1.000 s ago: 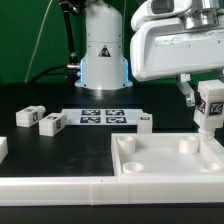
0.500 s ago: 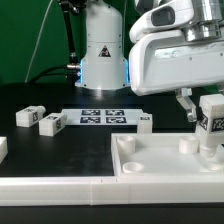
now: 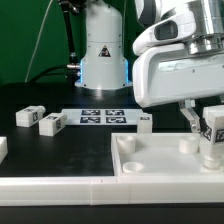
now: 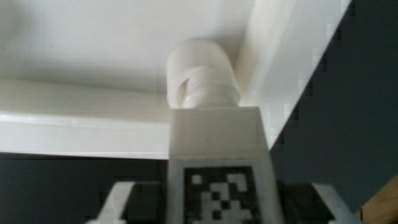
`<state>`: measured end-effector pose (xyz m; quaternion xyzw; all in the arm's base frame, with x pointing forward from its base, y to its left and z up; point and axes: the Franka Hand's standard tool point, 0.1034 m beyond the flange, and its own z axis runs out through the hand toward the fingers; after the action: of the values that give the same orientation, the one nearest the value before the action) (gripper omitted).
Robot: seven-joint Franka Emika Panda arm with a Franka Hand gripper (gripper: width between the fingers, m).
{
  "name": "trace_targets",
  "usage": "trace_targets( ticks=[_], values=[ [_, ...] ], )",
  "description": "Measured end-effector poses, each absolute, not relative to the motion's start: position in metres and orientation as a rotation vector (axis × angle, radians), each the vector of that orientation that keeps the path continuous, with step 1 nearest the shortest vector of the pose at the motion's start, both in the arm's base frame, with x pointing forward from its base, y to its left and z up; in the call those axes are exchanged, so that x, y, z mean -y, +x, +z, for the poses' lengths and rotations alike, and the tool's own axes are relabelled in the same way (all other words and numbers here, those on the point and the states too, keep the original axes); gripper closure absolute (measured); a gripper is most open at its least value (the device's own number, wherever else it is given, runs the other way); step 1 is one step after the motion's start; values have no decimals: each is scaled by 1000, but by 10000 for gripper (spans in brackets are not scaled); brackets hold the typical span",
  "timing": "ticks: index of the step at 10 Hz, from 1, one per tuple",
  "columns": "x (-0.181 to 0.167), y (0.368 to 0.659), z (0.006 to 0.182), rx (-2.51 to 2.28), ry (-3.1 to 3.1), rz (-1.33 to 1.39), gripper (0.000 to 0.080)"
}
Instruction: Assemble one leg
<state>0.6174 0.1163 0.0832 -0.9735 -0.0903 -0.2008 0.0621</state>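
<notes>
"Closed or open, the gripper (image 3: pixel 208 125)?"

"Closed on the leg (image 3: pixel 214 132). In the wrist view its fingers (image 4: pixel 128 205) press the leg's two sides, and the marker tag (image 4: pixel 217 196) faces the camera."

"Where is the leg, then?"

"Held upright over the tray (image 3: pixel 150 166), at the near corner on the exterior view's right, right at the mouth of a round socket (image 3: pixel 185 143). The wrist view shows the leg's rounded white tip, with the tray's flat white walls beyond it. The tip is in sight in the exterior view, but I cannot say whether the leg touches the tray or hangs just above it."

"Anything else around?"

"Two spare legs (image 3: pixel 28 116) lie close together at the exterior view's left, and a third spare leg (image 3: pixel 145 122) lies just beyond the tray, near the end of the marker board (image 3: pixel 103 117). A white part (image 3: pixel 3 148) is cut off by the left edge. A long white rail (image 3: pixel 50 188) runs along the front. The tray's two far sockets are open to view."

"And the setting?"

"A black table (image 3: pixel 70 150), with the arm's white base (image 3: pixel 103 50) behind the marker board and a green backdrop (image 3: pixel 25 35) behind that. The arm's bulky white wrist fills the upper right."
</notes>
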Motion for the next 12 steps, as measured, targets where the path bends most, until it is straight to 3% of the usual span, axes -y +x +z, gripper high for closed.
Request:
trace_targets(
  ticks=[7, 8, 9, 10, 11, 12],
  values=[
    [-117, 614, 67, 275, -2939, -674, 509],
    [-117, 615, 68, 275, -2939, -677, 408],
    [-117, 615, 68, 275, -2939, -677, 408],
    [-117, 615, 67, 275, -2939, -676, 266],
    [-117, 615, 67, 275, -2939, -676, 186],
    [-117, 615, 67, 275, -2939, -676, 186]
  ],
)
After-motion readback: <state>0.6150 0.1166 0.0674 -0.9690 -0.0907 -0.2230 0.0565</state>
